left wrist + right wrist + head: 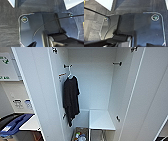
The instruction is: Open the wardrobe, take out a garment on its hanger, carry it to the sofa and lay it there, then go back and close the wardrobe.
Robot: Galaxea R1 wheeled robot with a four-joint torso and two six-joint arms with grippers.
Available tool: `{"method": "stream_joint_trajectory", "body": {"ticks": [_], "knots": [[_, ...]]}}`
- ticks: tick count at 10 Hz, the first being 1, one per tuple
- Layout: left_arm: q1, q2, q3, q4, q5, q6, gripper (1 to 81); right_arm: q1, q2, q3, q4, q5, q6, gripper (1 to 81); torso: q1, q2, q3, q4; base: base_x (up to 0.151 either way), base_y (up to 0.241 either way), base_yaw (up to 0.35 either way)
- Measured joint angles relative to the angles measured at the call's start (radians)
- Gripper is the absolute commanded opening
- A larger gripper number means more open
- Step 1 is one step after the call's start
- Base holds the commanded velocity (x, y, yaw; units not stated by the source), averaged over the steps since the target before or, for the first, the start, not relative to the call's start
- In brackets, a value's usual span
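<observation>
Nearest you, both wrist cameras look down on dark carpet (8, 25), and both sets of jaws stand open. Ahead, the wardrobe (100, 84) is open, its left door (37, 92) and right door (145, 97) swung wide (plenty of room between them). Inside, a black T-shirt (71, 99) hangs long-axis vertical from the rail's left end; the red jacket isn't there. Judging by that, closing the doors remains.
</observation>
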State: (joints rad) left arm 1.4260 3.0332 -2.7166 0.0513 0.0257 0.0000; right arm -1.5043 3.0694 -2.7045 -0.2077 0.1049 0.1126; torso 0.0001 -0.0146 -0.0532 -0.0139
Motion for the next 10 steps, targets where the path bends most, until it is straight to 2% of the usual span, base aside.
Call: {"method": "stream_joint_trajectory", "body": {"ticks": [2,4,8,10], "knots": [[0.012,-0.023,0.023,-0.001,0.000,0.002,81.1,0.007,-0.015,0.003,0.000,0.000,0.002,81.1,-0.001,0.000,0.008,0.000,0.000,0.000,0.000],[0.001,-0.095,0.093,-0.003,-0.026,0.002,81.1,0.019,-0.063,0.038,-0.001,0.011,0.001,81.1,-0.001,0.000,0.006,0.000,0.000,0.000,0.000],[-0.018,-0.334,0.382,-0.007,-0.105,-0.002,81.1,0.043,-0.256,0.168,-0.001,0.068,0.004,81.1,0.000,0.000,0.006,0.000,0.000,0.000,0.000],[-0.001,-0.471,0.431,-0.023,-0.146,-0.026,81.1,0.061,-0.324,0.195,0.003,0.080,0.008,81.1,0.000,0.000,0.006,0.000,0.000,0.000,0.000]]}}
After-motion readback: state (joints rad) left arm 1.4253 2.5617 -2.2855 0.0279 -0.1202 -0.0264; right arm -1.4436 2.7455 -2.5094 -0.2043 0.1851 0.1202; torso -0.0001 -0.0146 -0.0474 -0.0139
